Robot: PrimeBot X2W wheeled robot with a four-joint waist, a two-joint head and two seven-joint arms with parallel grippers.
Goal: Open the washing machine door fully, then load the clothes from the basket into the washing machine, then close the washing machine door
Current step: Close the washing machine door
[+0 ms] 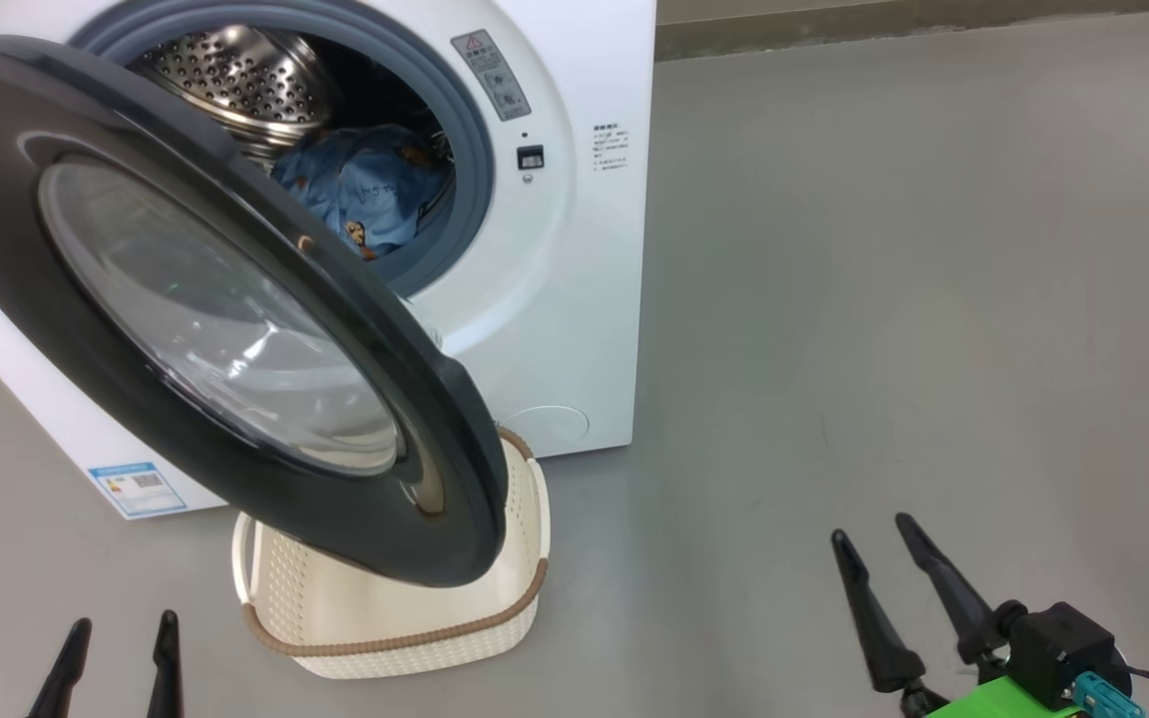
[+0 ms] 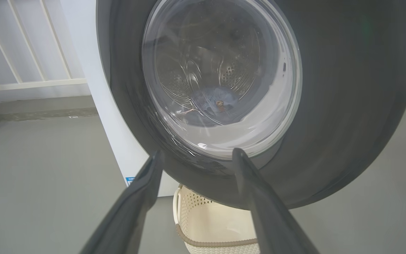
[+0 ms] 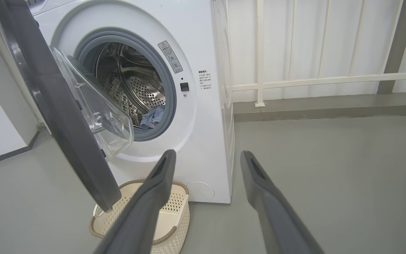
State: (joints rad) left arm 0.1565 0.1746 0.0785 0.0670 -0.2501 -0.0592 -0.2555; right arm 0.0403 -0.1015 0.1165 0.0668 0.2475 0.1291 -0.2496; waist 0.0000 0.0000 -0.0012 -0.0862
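**Grippers.** In the head view the left gripper [image 1: 124, 648] sits at 7 o'clock and the right gripper [image 1: 872, 531] at 5 o'clock. Both have their fingers spread wide with nothing between them. They are high over the grey floor [image 1: 884, 299] and apart from every object, which seems to leave the door room to swing.

**Basket.** The small cream-white perforated plastic basket with a brown woven-look rim [image 1: 405, 640] stands on the floor at 6 o'clock, just before the machine's foot. That position, directly below the opening, would keep lifts short. The parts of its interior that can be seen are bare, though the door hides part of it.

**Door.** The large round door, a glossy black ring around bulging clear glass [image 1: 225, 309], fills 9 o'clock. It is swung outward on its left-side hinge, and its lower edge overhangs the basket. The left wrist view faces its outer side squarely, which suits a push to shut it.

**Machine.** The big white front-loading washing machine [image 1: 555, 299] stands beyond. The light-blue garments with orange-brown prints [image 1: 365, 194] lie inside the perforated steel drum [image 1: 245, 80] at 11 o'clock, behind the grey-blue rubber gasket [image 1: 470, 199].

**Finding.** Loading appears complete, and closing the door is not yet done.
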